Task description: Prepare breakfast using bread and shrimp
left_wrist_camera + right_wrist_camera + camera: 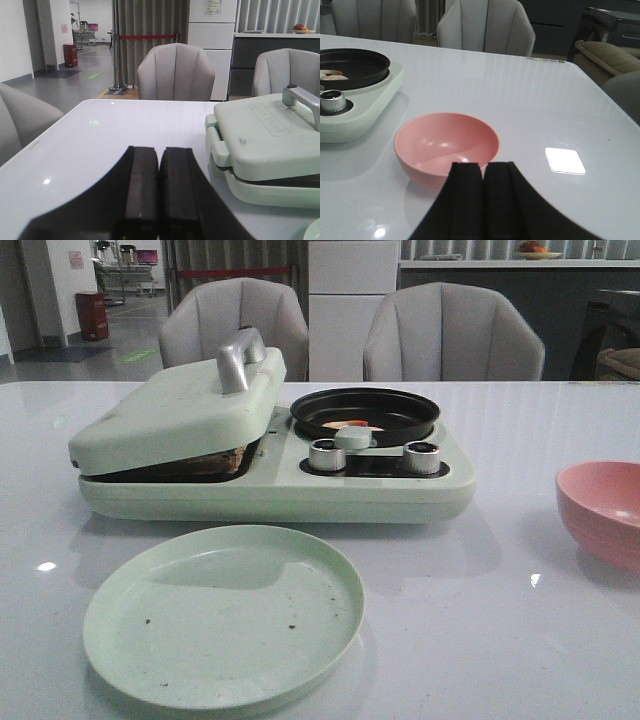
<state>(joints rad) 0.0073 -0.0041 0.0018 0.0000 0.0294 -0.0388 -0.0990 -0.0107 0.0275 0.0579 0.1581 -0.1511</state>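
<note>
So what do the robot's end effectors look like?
Each one shows two flat, matte black fingers with squared tips, side by side. The left end effector and right end effector look alike, widening toward the wrist. No cables or markings show, and the arms themselves are out of view.

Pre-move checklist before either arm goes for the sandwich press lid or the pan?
1. Left gripper empty, fingers together: ok.
2. Right gripper empty, fingers together: ok.
3. Press lid resting tilted on the bread, handle exposed: ok.
4. Shrimp in the black pan: ok; doneness: cannot tell.
5. Green plate in front, empty apart from crumbs: ok.
6. Pink bowl empty: ok.
</note>
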